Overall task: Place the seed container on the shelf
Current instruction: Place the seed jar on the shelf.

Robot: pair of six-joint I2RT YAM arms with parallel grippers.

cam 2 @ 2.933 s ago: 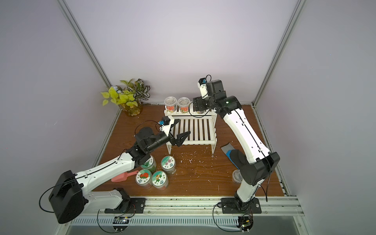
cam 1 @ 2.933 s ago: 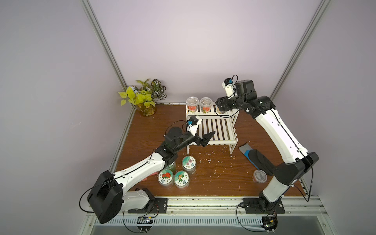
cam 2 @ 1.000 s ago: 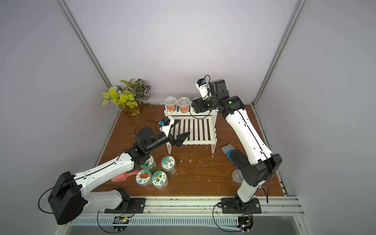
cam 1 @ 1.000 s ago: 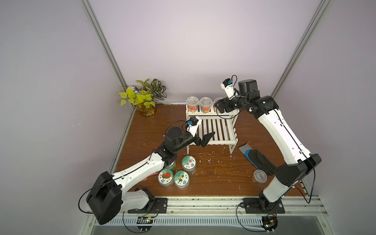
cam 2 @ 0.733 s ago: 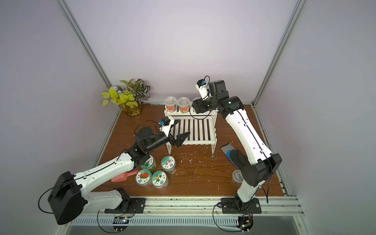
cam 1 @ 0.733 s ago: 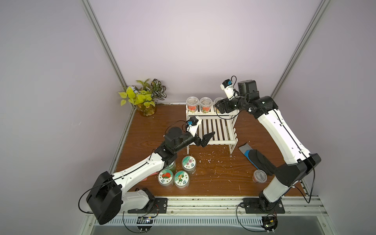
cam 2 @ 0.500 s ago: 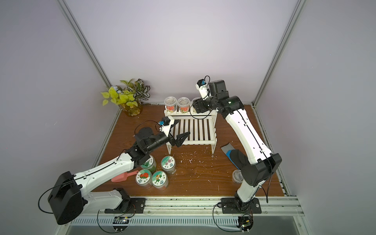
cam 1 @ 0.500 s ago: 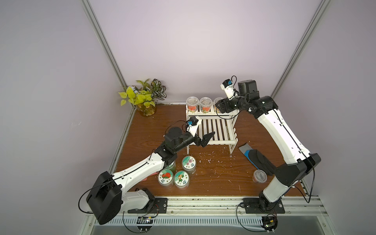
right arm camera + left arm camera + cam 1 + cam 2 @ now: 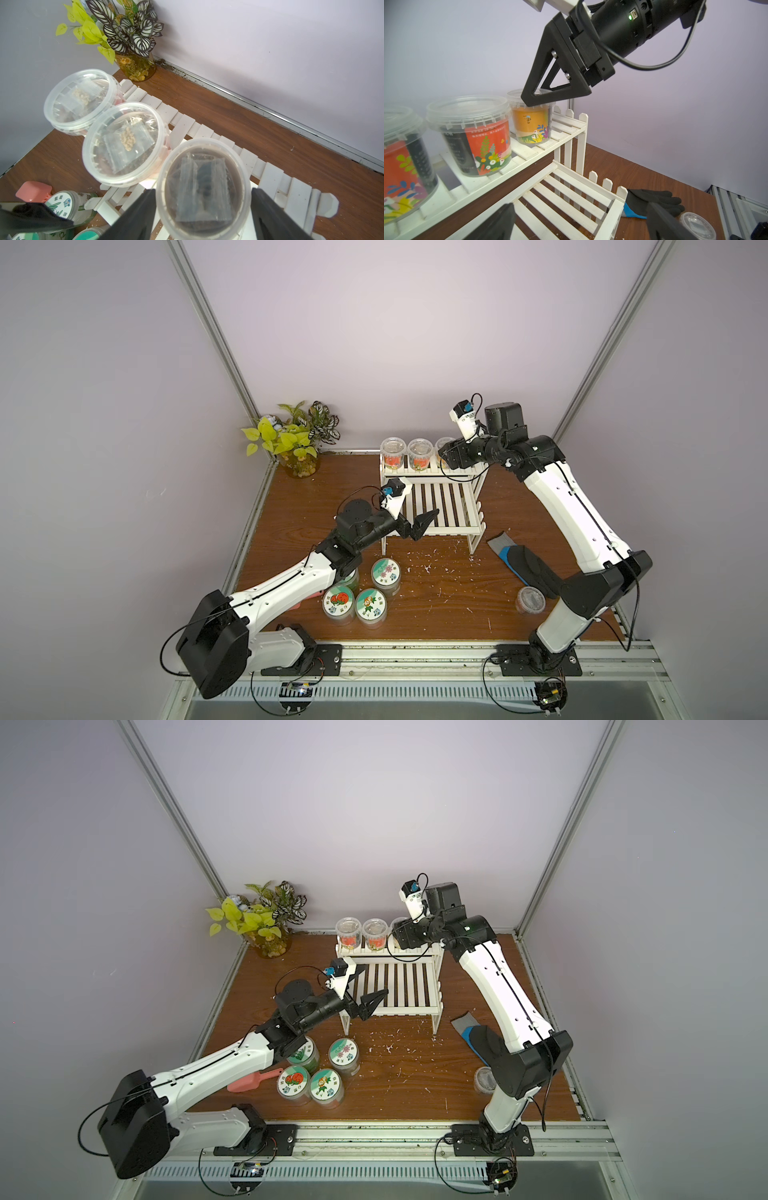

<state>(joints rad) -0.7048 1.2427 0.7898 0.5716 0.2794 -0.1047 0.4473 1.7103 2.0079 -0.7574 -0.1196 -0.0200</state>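
Right claw [image 9: 203,190]: grasping the seed container [image 9: 532,124]. The right wrist view shows both black fingers [image 9: 135,218] against the lid rim, one on each side. The top views hide this, since the wrist covers the jaws and only a sliver of lid [image 9: 443,445] shows.

Container location: upright on the shelf [image 9: 419,480], upper tier, 3 o'clock end. The left wrist view alone shows the base sitting on the slats and an orange label with a bee.

Two tubs [image 9: 392,452] [image 9: 419,452] stand in a row on the same tier, toward 9 o'clock. The nearer one is just beside the container. Packets under the clear lids are visible only from the right wrist.

Left claw [image 9: 581,207]: released, jaws wide, holding nothing, at the lower tier's 7 o'clock corner.

Table:
- Glove [image 9: 523,566] at 4 o'clock of the shelf.
- Loose tub [image 9: 530,600] beyond the glove, toward 5 o'clock.
- Four jars [image 9: 327,1088] at 7 o'clock.
- Plant [image 9: 293,439] at 10 o'clock.
- Pink scoop [image 9: 249,1080] shows plainly in a top view, partly under the left arm.
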